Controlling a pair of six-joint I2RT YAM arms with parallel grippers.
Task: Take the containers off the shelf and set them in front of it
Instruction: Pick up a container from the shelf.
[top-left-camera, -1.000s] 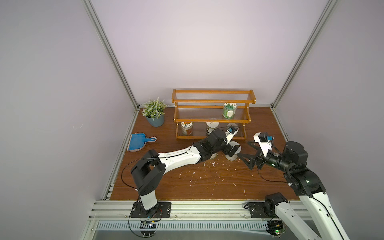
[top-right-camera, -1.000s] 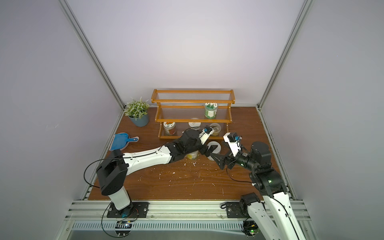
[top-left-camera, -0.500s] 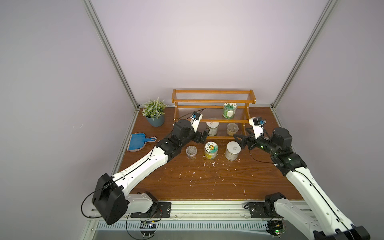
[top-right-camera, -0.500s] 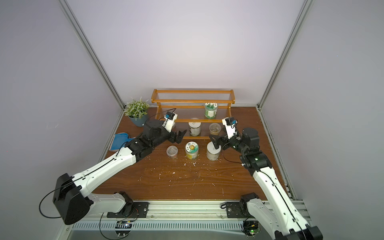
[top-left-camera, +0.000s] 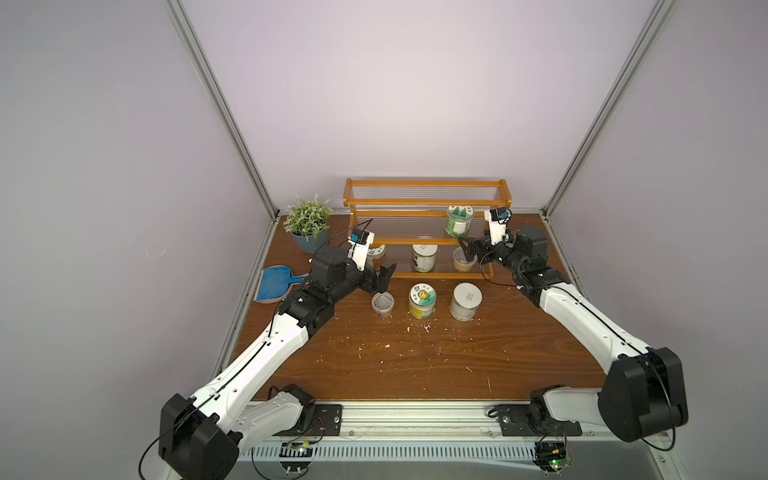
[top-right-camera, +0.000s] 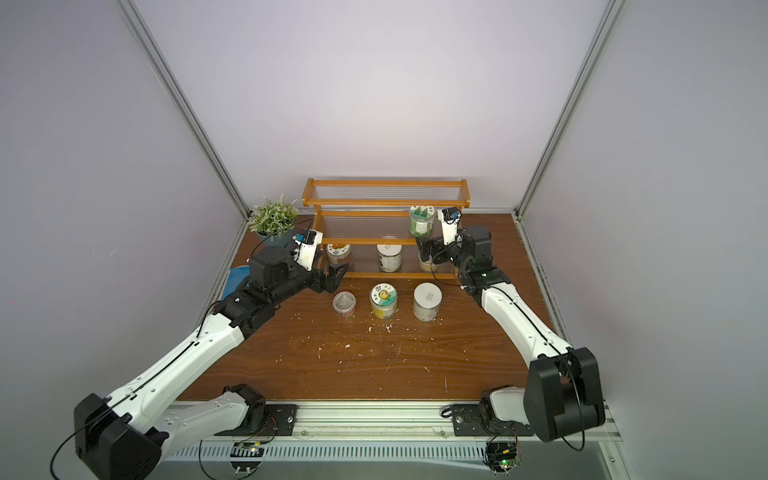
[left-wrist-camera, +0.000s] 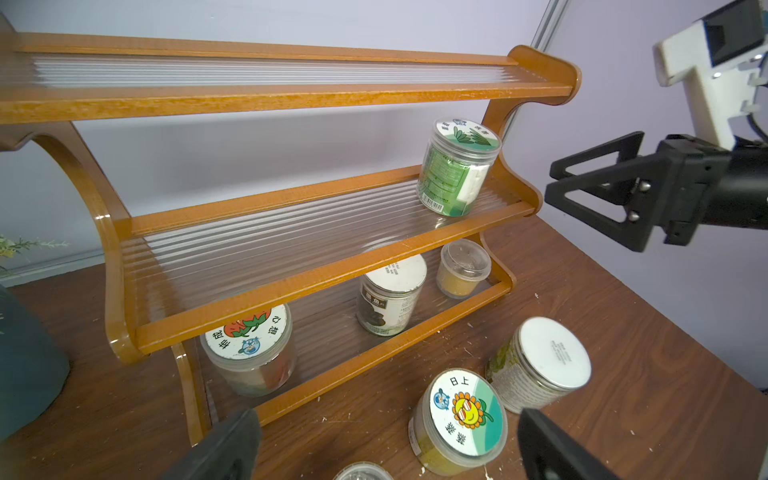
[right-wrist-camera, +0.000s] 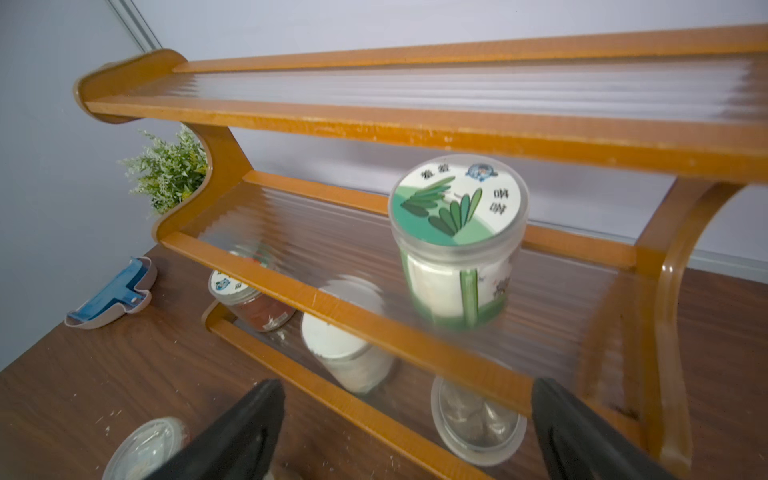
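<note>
green-lid jar: blurring, middle tier of shelf
clear tub: hiding behind right gripper, bottom tier of shelf

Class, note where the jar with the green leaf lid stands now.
In both top views the green-lidded jar stands alone on the middle tier of the shelf, near its right end, just above the clear-lidded tub.

The bottom tier of the shelf is fronted by three jars and overhung by the middle tier; open worktop is left before them.
</note>
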